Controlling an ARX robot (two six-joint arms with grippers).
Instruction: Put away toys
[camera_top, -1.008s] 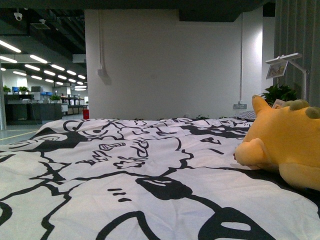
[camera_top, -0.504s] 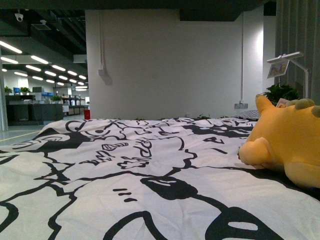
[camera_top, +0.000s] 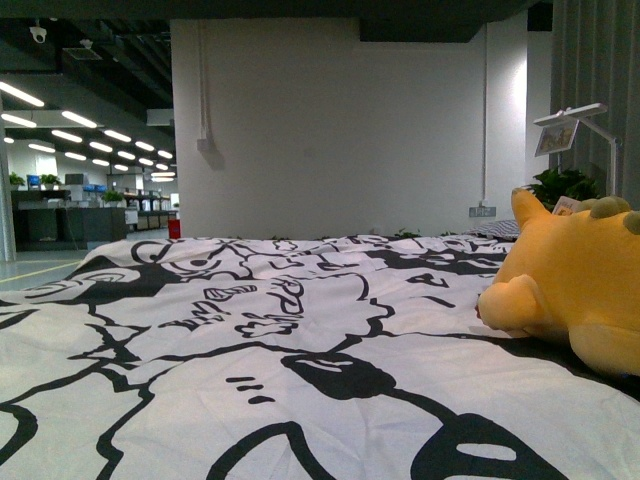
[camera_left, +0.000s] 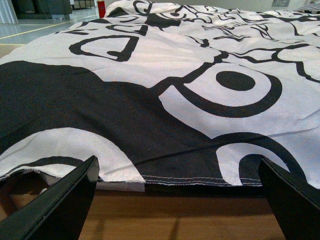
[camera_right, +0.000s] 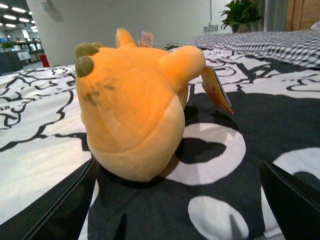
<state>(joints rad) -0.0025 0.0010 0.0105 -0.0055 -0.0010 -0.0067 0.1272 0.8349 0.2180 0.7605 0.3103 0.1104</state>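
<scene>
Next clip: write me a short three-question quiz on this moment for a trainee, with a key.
1. True or false: the right claw is shut on the plush.
2. What does the left claw face? A) the plush B) the edge of the blanket C) a box
3. Fill in: in the front view, the plush lies on the blanket's ____ side.
Key: 1 false: the claw is open, and the plush sits ahead of it, not gripped. 2 B. 3 right.
</scene>
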